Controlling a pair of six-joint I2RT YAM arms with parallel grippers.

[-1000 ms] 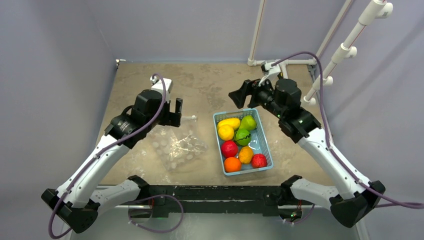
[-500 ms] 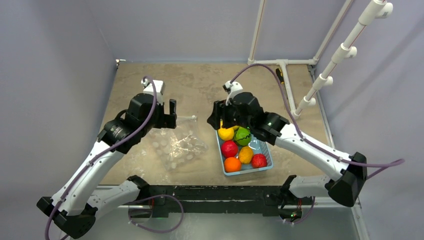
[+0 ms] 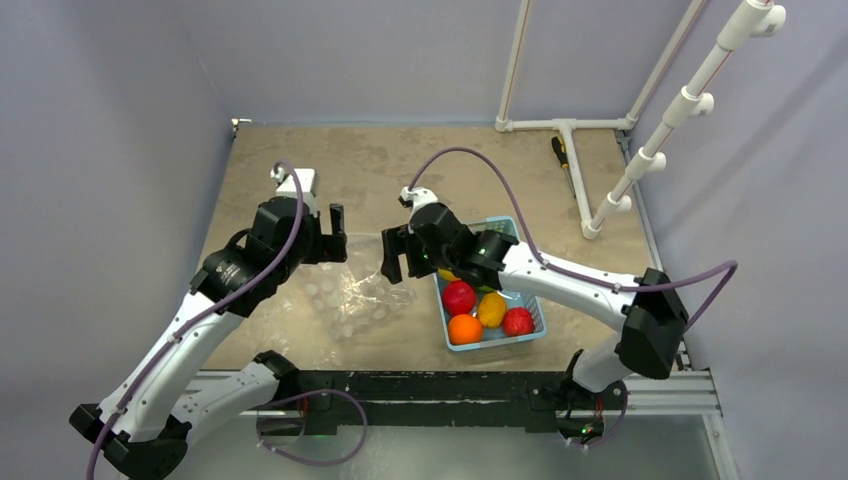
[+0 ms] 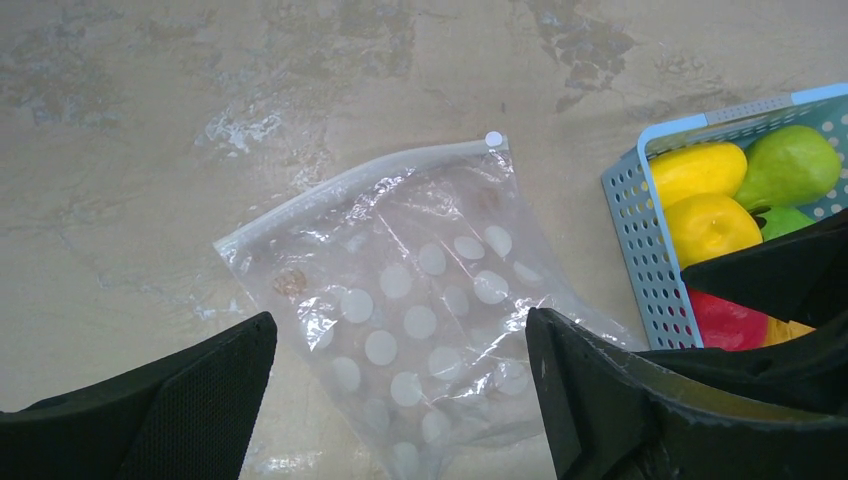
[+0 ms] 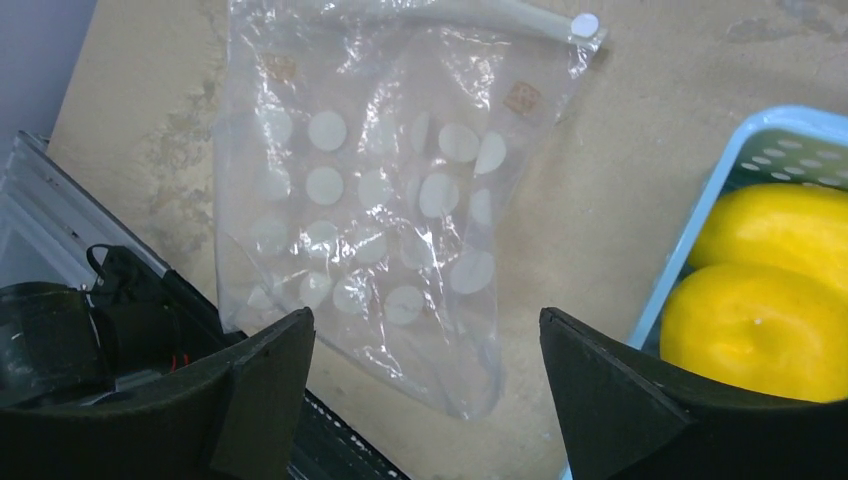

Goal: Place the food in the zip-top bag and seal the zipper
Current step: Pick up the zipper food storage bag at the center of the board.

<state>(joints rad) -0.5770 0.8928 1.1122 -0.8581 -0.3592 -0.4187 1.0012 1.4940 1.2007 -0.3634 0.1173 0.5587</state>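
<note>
The zip-top bag lies flat and crinkled on the table, transparent with white dots; it also shows below each wrist. Its zipper runs along the far edge. The food sits in a light-blue basket: red, orange and yellow fruits, with yellow ones and a green pear at the far end. My left gripper hangs open over the bag's far left part. My right gripper is open over the bag's right edge, its arm covering the basket's far fruits.
A white pipe frame stands at the back right, with a small black and yellow tool beside it. Grey walls close in the left and the back. A black rail runs along the table's near edge.
My right arm has swung left from beyond the basket's far end to the bag's right edge. My left gripper has drifted slightly left and nearer. The bag and basket have not moved.
</note>
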